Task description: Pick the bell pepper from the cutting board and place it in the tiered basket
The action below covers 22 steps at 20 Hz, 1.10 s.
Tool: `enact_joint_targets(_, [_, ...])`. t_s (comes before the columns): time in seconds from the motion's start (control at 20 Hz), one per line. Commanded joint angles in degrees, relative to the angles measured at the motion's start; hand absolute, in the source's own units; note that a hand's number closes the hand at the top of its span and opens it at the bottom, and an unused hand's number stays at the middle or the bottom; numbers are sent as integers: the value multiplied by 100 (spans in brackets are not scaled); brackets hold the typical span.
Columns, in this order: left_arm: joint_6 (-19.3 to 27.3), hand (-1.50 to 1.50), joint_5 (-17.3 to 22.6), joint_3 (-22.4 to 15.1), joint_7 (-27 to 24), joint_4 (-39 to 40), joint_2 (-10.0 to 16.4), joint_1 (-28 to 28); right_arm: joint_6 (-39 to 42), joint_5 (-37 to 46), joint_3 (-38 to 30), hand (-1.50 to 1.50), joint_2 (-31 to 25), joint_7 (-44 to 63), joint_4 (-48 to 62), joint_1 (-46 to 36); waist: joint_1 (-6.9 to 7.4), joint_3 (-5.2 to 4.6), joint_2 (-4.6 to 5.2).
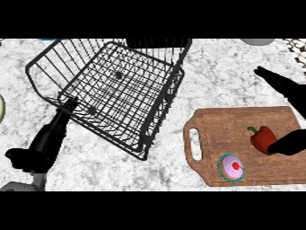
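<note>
Since the pepper (262,138) sits just left of the open, empty right hand (298,140), that hand is nearer. The basket (109,85) lies well apart, leftward.

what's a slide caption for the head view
Right hand beside the bell pepper on the cutting board, tiered basket alongside.

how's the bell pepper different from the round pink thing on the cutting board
The bell pepper is red and lumpy with a green stem; the round pink thing has a teal rim. The right hand is at the bell pepper, not the round pink thing. Both rest on the cutting board.
</note>
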Motion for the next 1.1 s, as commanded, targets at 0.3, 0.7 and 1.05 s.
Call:
enact_joint_targets(0.3, [-67, 0, -60, -281, 437, 147, -276, -185, 2061, -387, 271, -150, -1346, 2467, -1929, -202, -1, -19, 63])
enact_joint_targets(0.7, [-295, 0, -87, -7, 351, 746, -418, -750, 1476, 587, 425, -150, -485, 3385, -2380, 299, 86, 1, 121])
enact_joint_targets(1.05, [-327, 0, -228, -114, 524, 86, -348, -308, 1797, 1116, 390, -150, -494, 3785, -2022, 536, 178, 4, 115])
